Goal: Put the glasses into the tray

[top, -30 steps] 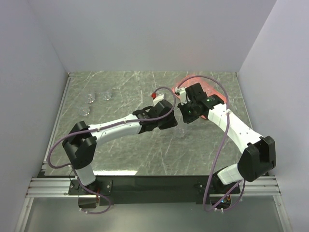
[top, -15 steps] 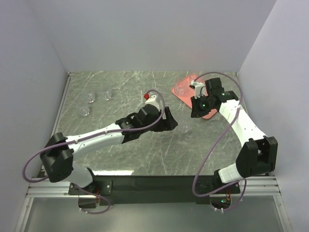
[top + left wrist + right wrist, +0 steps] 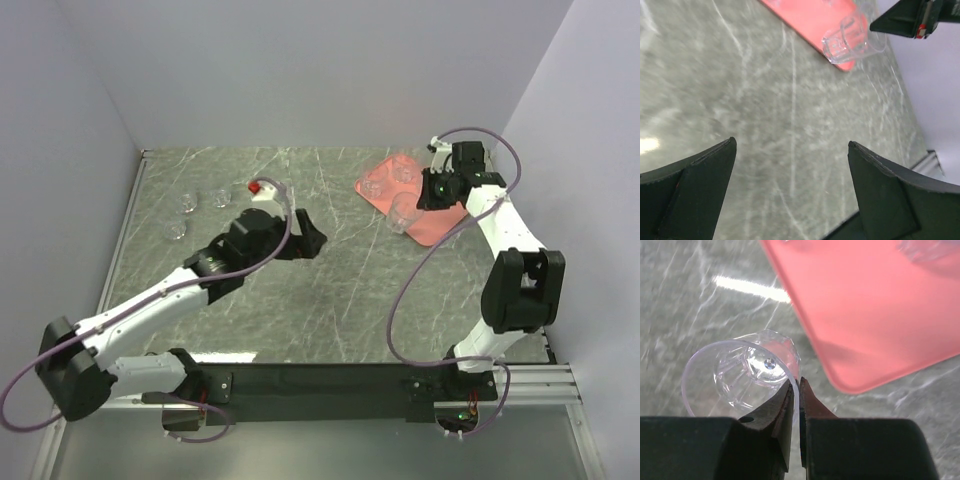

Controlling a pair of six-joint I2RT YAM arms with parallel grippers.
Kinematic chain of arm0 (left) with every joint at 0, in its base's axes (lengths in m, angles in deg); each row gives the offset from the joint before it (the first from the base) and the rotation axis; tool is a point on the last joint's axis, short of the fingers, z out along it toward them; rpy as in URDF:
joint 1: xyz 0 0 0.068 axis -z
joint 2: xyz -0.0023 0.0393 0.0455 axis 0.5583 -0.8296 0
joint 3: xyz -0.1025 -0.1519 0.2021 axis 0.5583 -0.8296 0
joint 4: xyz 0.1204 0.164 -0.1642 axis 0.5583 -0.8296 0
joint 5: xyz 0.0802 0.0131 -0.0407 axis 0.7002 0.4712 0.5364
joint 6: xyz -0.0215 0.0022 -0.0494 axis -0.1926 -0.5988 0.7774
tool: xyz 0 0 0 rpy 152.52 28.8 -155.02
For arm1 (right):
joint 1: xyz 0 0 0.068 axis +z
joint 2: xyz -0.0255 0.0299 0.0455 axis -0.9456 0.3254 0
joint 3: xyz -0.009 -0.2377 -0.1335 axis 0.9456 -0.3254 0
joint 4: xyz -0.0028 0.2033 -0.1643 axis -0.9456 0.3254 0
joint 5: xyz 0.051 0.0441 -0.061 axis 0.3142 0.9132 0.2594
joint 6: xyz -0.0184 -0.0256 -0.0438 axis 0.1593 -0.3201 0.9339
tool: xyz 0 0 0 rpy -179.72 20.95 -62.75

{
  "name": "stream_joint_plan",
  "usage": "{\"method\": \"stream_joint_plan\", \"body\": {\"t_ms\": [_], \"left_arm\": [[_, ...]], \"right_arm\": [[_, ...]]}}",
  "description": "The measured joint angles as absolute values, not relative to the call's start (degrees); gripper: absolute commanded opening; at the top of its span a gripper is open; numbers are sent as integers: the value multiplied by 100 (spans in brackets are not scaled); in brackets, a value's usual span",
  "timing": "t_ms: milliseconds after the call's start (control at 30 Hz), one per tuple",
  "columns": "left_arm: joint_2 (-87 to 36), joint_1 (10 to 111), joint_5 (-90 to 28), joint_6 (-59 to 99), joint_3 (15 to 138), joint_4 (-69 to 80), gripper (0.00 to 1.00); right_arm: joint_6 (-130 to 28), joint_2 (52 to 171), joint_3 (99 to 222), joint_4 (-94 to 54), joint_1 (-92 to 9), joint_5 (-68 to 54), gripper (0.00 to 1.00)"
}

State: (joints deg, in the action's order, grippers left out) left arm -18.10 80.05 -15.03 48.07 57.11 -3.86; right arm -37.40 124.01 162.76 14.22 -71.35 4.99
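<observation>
The salmon-pink tray (image 3: 435,222) lies at the back right, with two clear glasses (image 3: 375,185) (image 3: 403,172) standing in it. My right gripper (image 3: 416,206) (image 3: 796,382) is shut on the rim of a third glass (image 3: 402,214) (image 3: 740,375), one finger inside and one outside. That glass hangs tilted beside the tray's (image 3: 865,305) near-left edge. The left wrist view shows it too (image 3: 850,42), in front of the tray (image 3: 805,15). My left gripper (image 3: 313,230) (image 3: 792,145) is open and empty over the middle of the table. Three more glasses (image 3: 187,203) (image 3: 220,197) (image 3: 175,230) stand at the far left.
The grey marbled tabletop (image 3: 330,290) is walled in by white panels at the back and both sides. A black rail (image 3: 320,380) runs along the near edge, where the arm bases are bolted.
My left gripper opened wide and drew back to the left, away from the middle. My right arm swung toward the back right, carrying the glass to the tray's edge.
</observation>
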Motion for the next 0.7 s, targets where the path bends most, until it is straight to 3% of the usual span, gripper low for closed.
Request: {"method": "stream_joint_plan", "body": {"t_ms": [267, 700], "left_arm": [[-695, 7008, -1212, 3749, 5704, -825, 99], [153, 6888, 128, 2610, 4963, -1007, 99]], "right_arm": [[-4201, 13192, 16892, 904, -7181, -170, 0], [-5005, 14272, 17736, 552, -7183, -907, 0]]}}
